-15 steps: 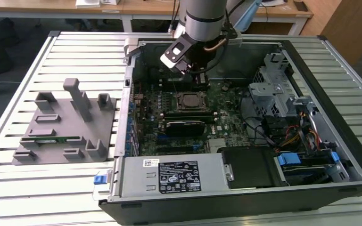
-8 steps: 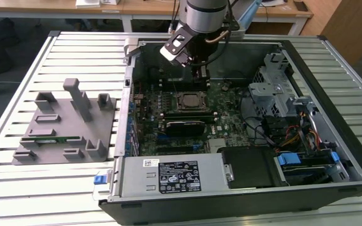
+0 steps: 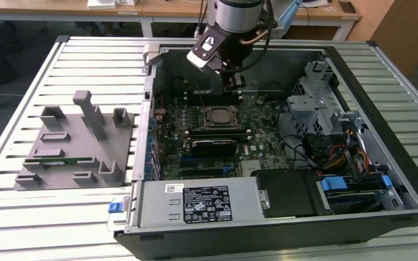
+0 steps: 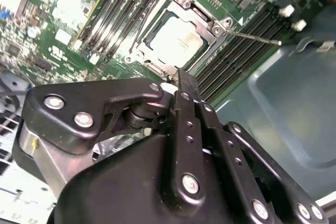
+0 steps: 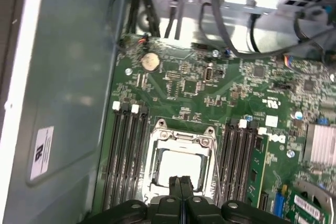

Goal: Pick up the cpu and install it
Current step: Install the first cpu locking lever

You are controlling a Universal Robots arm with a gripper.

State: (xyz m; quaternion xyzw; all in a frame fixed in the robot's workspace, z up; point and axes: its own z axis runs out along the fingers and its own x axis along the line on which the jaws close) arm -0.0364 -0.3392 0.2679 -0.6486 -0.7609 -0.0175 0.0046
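The small, flat, silvery-white square cpu point(image 5: 178, 167) is seated in the green motherboard socket point(image 5: 157, 129). The black tool point(image 5: 181, 183) is held just above it, closed and empty. Placement is judged done.

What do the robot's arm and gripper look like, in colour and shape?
The arm is a silver-grey cylinder. A white and black box sits at its wrist, beside a brownish curved cable. The gripper is black, with jointed links fixed by silver screws and two thin, flat fingers.
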